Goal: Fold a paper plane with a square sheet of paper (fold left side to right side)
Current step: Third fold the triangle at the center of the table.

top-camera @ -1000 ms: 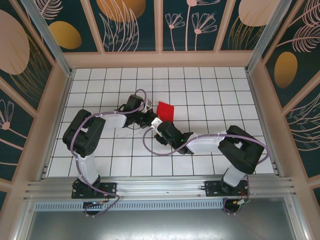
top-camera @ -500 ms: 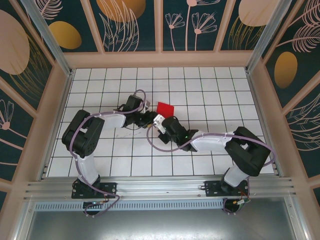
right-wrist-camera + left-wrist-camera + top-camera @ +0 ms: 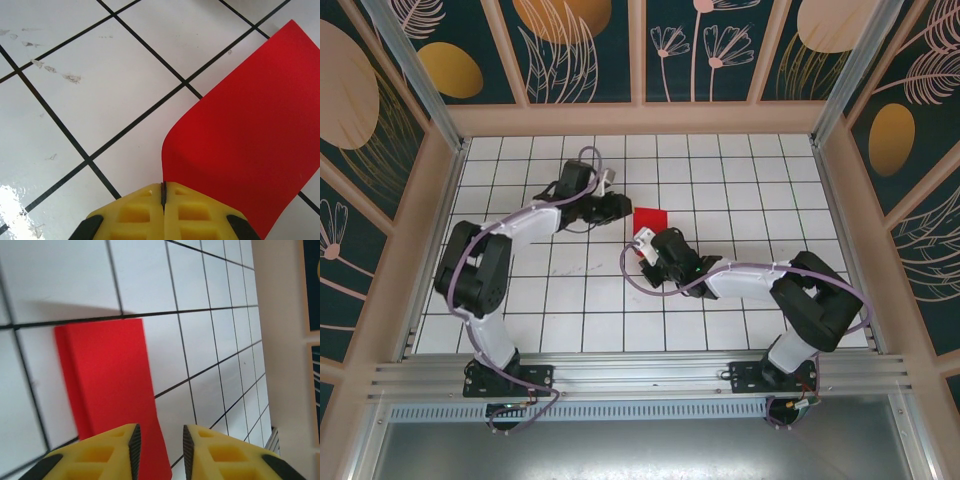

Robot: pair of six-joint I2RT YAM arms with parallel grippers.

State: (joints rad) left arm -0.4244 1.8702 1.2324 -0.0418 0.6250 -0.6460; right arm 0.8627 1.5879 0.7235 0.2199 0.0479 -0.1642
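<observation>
Your thin bright red sheet of paper (image 3: 651, 219) sits near the middle of the white black-gridded surface (image 3: 750, 190), a little toward the far wall, with both arm tips right at it. From above it reads as a small, slightly skewed rectangle about one tile wide, not a full square. The left arm's fingers (image 3: 120, 450) are at its left side. In your left wrist view the two yellow pads stand apart with a clear gap and nothing is clamped between them, so they are open. The paper (image 3: 107, 375) lies flat on the tiles just past the fingertips. One long edge shows a darker strip, and you can't tell from here whether that is a second layer or shade. The right arm's fingers (image 3: 142, 207) are at the near end of the sheet and pressed fully together, with only a thin seam between the yellow pads. In the right wrist view the paper (image 3: 250, 130) has its near edge curling up off the surface and running straight into that seam, so the right fingers read as pinching the sheet. The rest of the sheet slopes away to the upper right over the tiles. There are a few grey scuff marks (image 3: 50, 70) on the tile left of the fingers.
</observation>
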